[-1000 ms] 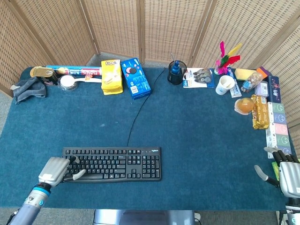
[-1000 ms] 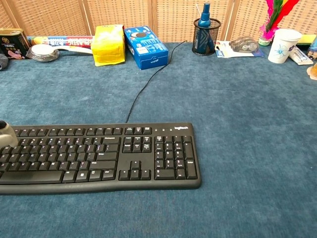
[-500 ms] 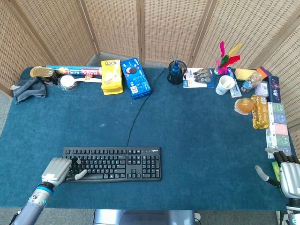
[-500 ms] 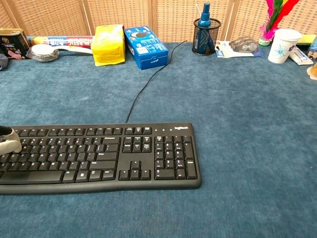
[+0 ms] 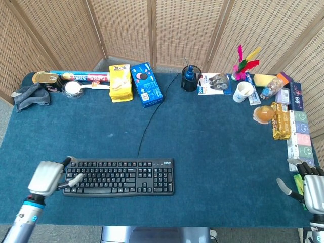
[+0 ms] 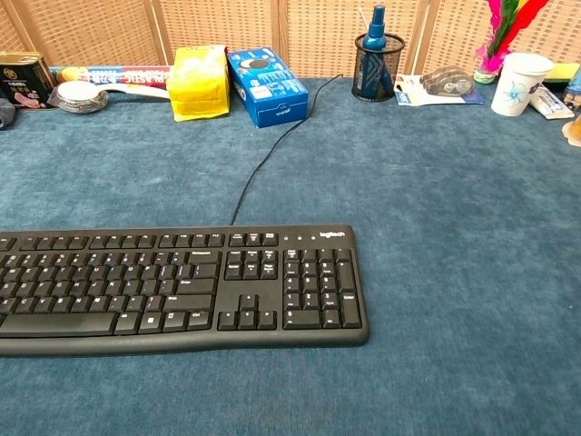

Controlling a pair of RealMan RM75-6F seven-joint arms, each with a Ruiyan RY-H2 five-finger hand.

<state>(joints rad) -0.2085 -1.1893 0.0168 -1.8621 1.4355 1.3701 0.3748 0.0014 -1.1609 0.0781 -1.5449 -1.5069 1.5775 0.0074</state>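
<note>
A black keyboard (image 5: pixel 121 177) (image 6: pixel 182 283) lies near the table's front edge, its cable (image 5: pixel 149 119) running back toward the far side. My left hand (image 5: pixel 48 178) sits at the keyboard's left end, fingertips just over the outermost keys, holding nothing. It does not show in the chest view. My right hand (image 5: pixel 310 186) hovers at the table's front right corner with fingers spread and empty, next to a stack of coloured boxes (image 5: pixel 299 135).
Along the back edge stand a grey cloth (image 5: pixel 30 95), a tin (image 5: pixel 46 81), a yellow pack (image 5: pixel 120 82), a blue box (image 5: pixel 147 84), a mesh pen cup (image 5: pixel 191 78) and a paper cup (image 5: pixel 243 91). Snacks crowd the right edge.
My left hand has risen and shifted slightly to the left, still over the keyboard's left end, and left the chest view. The right hand has barely moved.
</note>
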